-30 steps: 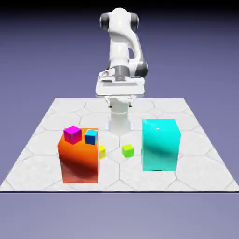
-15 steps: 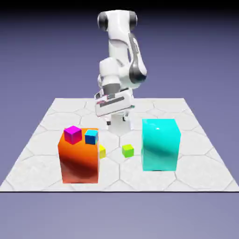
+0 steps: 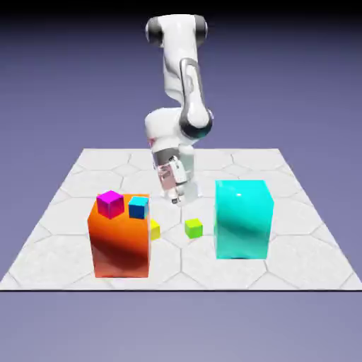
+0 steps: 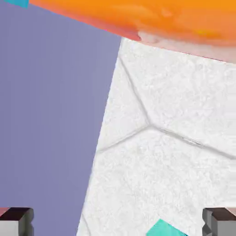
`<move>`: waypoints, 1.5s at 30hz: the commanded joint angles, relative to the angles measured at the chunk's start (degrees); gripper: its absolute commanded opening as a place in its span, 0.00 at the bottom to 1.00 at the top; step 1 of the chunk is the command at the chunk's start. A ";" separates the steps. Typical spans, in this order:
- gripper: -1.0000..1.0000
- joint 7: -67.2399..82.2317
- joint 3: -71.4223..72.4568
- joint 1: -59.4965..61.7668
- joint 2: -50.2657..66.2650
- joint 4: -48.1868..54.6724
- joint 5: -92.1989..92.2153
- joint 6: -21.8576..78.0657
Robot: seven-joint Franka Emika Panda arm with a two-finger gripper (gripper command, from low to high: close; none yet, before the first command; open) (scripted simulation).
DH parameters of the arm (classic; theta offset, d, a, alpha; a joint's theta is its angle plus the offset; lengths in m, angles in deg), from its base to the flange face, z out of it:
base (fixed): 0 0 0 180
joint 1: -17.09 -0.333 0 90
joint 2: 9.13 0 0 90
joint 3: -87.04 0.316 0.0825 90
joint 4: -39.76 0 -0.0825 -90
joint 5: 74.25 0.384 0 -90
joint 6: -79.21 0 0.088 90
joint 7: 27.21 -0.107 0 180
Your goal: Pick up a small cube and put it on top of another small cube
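The small lime-green cube [image 3: 194, 228] lies on the table between the big orange block [image 3: 120, 240] and the big cyan block [image 3: 243, 219]. The small blue cube [image 3: 138, 207] with a teal face sits on top of the orange block, beside a magenta cube [image 3: 110, 203]. My gripper [image 3: 174, 196] hangs tilted above the table, behind the lime cube and slightly toward the exterior view's left, touching nothing. In the hand view the grey fingertips [image 4: 16, 221] stand far apart with only bare table between them, so my gripper [image 4: 118, 222] is open. Neither small cube is clear there.
A yellow small cube [image 3: 154, 229] peeks out behind the orange block's right side. The hand view shows the orange block [image 4: 138, 14] across its top, a cyan corner [image 4: 163, 228] at the bottom, and the table's edge [image 4: 103, 138] against the violet backdrop.
The arm has folded down and forward, and the hand has dropped from level and high to tilted and low over the table. The cubes have not moved.
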 commanded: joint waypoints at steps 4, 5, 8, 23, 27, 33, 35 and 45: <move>0.50 -0.54 -0.80 -1.28 1.46 -0.76 9.97 0.59; 0.50 -0.68 -0.99 -1.60 1.83 -0.95 12.46 0.74; 0.50 -1.09 -1.59 -2.56 2.92 -1.52 19.94 1.19; 0.50 -3.13 -4.57 -7.37 8.41 -4.38 57.31 3.41; 0.50 -3.67 -5.37 -8.65 9.87 -5.14 67.28 4.01; 0.50 -4.00 -5.77 -9.64 13.11 -5.04 75.58 5.85; 0.50 -3.79 -5.31 -9.57 17.26 -3.63 76.32 8.60; 0.00 -3.18 -3.97 -9.37 29.28 0.46 78.44 16.55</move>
